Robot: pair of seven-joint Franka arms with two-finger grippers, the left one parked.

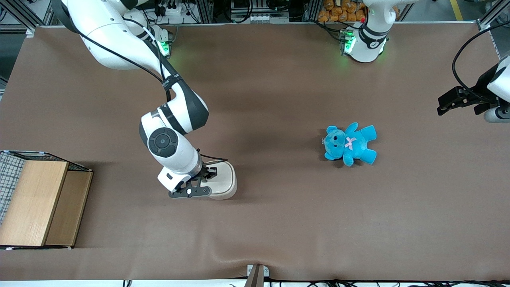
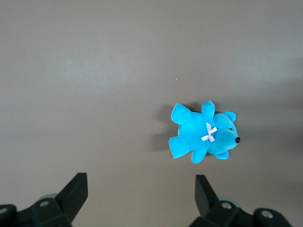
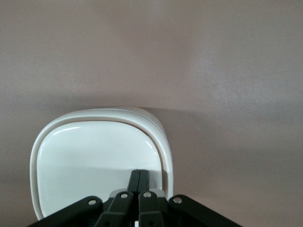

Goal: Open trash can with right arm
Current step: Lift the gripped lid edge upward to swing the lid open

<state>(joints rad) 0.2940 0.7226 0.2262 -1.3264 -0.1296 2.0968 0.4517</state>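
Observation:
The cream-white trash can (image 1: 223,181) stands on the brown table with its flat lid up. The right arm (image 1: 175,119) reaches down over it. Its black gripper (image 1: 199,181) sits right over the lid at the edge toward the working arm's end of the table. In the right wrist view the two fingers are pressed together, empty, and the gripper (image 3: 139,176) rests over the glossy lid of the trash can (image 3: 90,161) near its rim. Whether the fingertips touch the lid I cannot tell.
A blue teddy bear (image 1: 350,144) lies on the table toward the parked arm's end, also in the left wrist view (image 2: 203,135). A wooden box (image 1: 38,203) with a wire basket (image 1: 10,171) stands at the working arm's end, near the table's front edge.

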